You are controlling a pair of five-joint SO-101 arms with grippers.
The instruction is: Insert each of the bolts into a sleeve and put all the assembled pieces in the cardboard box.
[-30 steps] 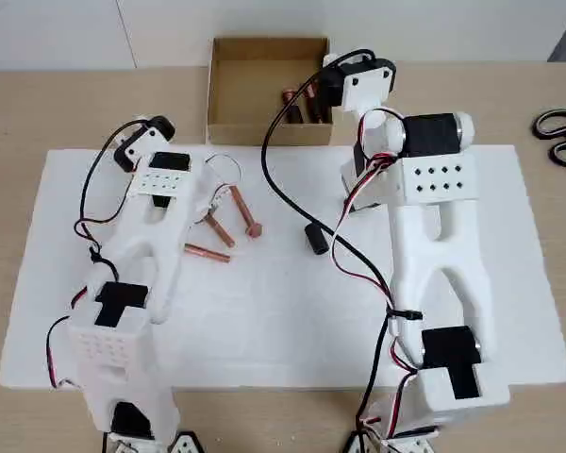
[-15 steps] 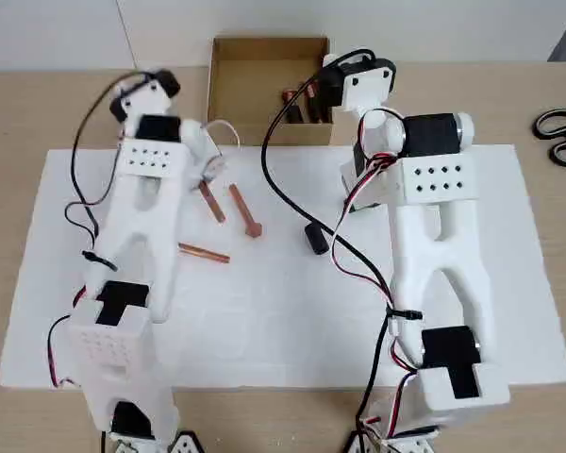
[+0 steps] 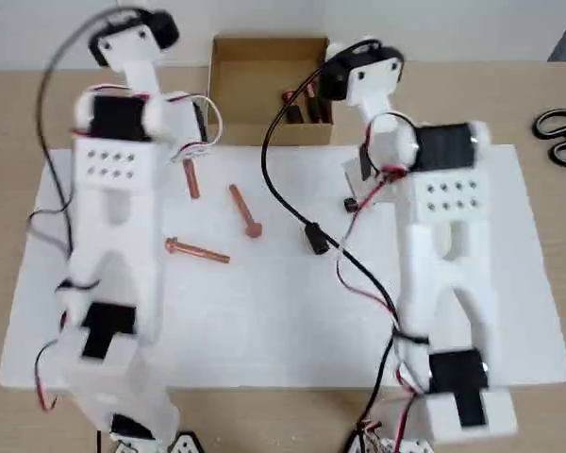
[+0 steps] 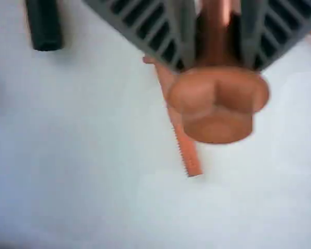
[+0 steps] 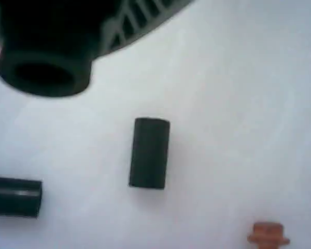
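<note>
**While each arm holds one part, other parts lie loose**

As seen from the high view, the foam sheet (image 3: 264,321) covers most of the bench (image 3: 9,113), and the cardboard box (image 3: 241,94) sits just off its 12 o'clock edge. Two copper-and-black assembled pieces (image 3: 302,102) lie inside the box toward its 3 o'clock wall.

Left jaws: closed on the held bolt (image 4: 217,106). They grip its copper shank, and the hexagonal head points at the wrist camera. From above, this bolt is between 10 and 11 o'clock from the sheet's centre.

Right jaws: closed around the held sleeve (image 5: 44,70), a black tube whose open bore faces the wrist camera. From above, these jaws are between 1 and 2 o'clock from the sheet's centre.

Loose items on the sheet:
- The first loose bolt (image 3: 245,209) lies at 11 o'clock from the centre, with its head toward 5 o'clock.
- The second loose bolt (image 3: 198,250) lies at 9 o'clock from the centre, with its head toward 9 o'clock. It is apart from the first.
- The loose sleeve (image 3: 316,238) lies on its side at 2 o'clock, close to the centre and beside a black cable (image 3: 274,189). Contact between the two cannot be determined.

Scissors (image 3: 561,127) rest on the bare bench beyond the sheet's 2 o'clock corner.
</note>
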